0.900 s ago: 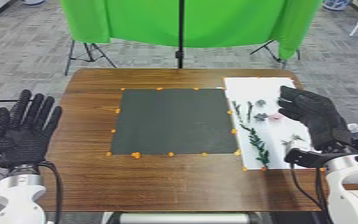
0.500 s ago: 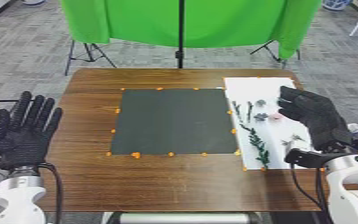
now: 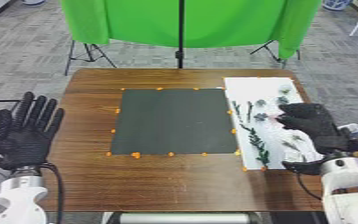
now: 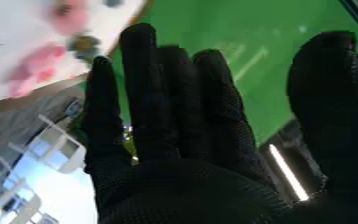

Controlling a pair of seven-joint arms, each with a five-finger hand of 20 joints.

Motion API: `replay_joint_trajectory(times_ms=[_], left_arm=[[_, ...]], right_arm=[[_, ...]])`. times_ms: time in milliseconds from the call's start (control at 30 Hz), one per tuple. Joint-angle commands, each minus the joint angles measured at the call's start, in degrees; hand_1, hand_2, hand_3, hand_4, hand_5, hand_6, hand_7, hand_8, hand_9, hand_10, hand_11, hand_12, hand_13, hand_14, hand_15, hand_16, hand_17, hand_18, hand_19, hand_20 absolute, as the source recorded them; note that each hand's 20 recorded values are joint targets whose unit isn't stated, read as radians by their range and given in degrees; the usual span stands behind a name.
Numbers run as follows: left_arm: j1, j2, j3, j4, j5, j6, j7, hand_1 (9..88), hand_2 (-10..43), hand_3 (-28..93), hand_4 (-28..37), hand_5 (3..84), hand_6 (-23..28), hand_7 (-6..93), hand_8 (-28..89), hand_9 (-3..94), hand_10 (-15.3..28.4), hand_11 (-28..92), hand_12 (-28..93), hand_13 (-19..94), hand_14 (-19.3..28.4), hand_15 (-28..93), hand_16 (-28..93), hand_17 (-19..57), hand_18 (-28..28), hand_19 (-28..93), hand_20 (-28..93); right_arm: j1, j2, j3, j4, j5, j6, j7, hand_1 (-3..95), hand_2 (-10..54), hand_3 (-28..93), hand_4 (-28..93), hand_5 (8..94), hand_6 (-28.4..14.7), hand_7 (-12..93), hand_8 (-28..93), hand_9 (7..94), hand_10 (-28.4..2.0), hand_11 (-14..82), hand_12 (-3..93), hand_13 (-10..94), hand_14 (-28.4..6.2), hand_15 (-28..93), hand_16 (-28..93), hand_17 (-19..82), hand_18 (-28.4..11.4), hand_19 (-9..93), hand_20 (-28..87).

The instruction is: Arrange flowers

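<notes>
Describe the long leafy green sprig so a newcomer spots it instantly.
On the brown table, a white sheet lies to the robot's right of the dark square mat. The green sprig is on the sheet's near half, close to the mat-side edge. It's longer and leafier than the two thin stems just beyond it.

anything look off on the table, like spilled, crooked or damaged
Nothing stands out: the dark sheet lies flat, and the leafy green stem rests on the white sheet with no visible spill or damage. The right hand hides part of the white sheet, so I can't judge there.
</notes>
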Motion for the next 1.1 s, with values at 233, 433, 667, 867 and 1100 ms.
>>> replay_joint_trajectory(times_ms=[233,433,667,867,1100], left_arm=[[-2.53,0.08,3.93,1.53,-0.29,0.82,-1.88,26.8,16.1,75,-28.3,45.1,8.5,9.1,-10,39.8,14.6,16,7,29,15.2,27,-6,-7.9,13.7,32,9],[-2.10,0.36,3.69,1.31,-0.34,0.80,-1.61,26.8,16.1,75,-28.3,45.1,8.5,9.1,-10,39.8,14.6,16,7,29,15.3,27,-6,-8.0,13.8,32,9],[-1.79,0.49,3.95,1.23,-0.45,0.70,-1.54,26.7,16.1,75,-28.3,45.1,8.5,9.1,-10,39.9,14.6,17,7,29,15.3,27,-6,-7.9,13.7,32,9],[-1.78,0.50,4.02,1.20,-0.46,0.61,-1.39,26.7,16.1,75,-28.3,45.2,8.5,9.0,-10,39.8,14.6,17,7,29,15.2,27,-6,-7.9,13.8,32,9],[-1.93,0.33,4.27,1.28,-0.64,0.88,-1.68,26.7,16.0,76,-28.3,45.2,8.5,9.2,-10,39.8,14.6,16,7,29,15.2,27,-6,-8.0,13.8,32,9]], right_arm=[[1.89,2.88,-8.89,8.89,-41.30,1.63,6.76,34.8,-9.5,61,-28,59.0,-3.1,37,-18,55.9,-17.4,57.4,29.1,52,-15.6,74,21,22,-23.0,78,27],[2.63,5.63,-11.03,8.42,-41.16,-9.23,9.88,38.6,-9.5,48,-28,59.5,-3.6,41,-19,56.3,-18.1,58.8,31.6,52,-16.3,76,23,23,-23.8,80,29],[2.68,7.58,-13.84,8.30,-40.11,-12.71,9.83,35.7,-9.5,48,-28,61.4,-4.4,40,-17,57.1,-18.8,59.6,31.8,53,-17.2,77,24,23,-24.9,81,30],[4.26,7.55,-16.80,9.10,-40.30,-14.39,9.35,37.2,-9.5,44,-28,61.9,-4.5,40,-16,57.6,-18.9,59.5,32.3,53,-17.3,77,24,23,-25.3,82,32],[5.23,8.29,-22.19,9.60,-43.13,-14.66,5.84,31.4,-9.5,77,-28,64.2,-3.4,40,-17,60.0,-17.9,59.2,31.7,56,-16.8,77,25,24,-25.6,82,33]])
